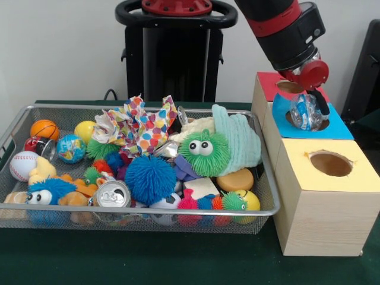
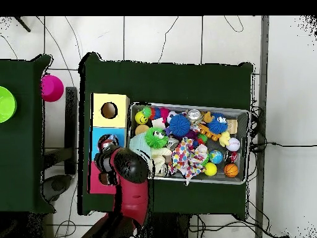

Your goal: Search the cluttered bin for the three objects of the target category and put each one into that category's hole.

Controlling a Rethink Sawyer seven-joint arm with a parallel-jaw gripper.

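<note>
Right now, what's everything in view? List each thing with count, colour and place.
Wire bin: one, silver, on the green table, heaped with toys.
Fuzzy ball: one, blue, front middle of the bin.
Googly-eyed puff: one, green, right of middle.
Baseball: one, white, left end.
Basketball: one, orange, back left corner.
Can: one, silver, front.
Hole boxes: three, wooden, topped yellow, blue and red, right of the bin.
Clear plastic bottle: one, bluish, over the blue hole.
Gripper: one, red and black, holding the clear plastic bottle.
</note>
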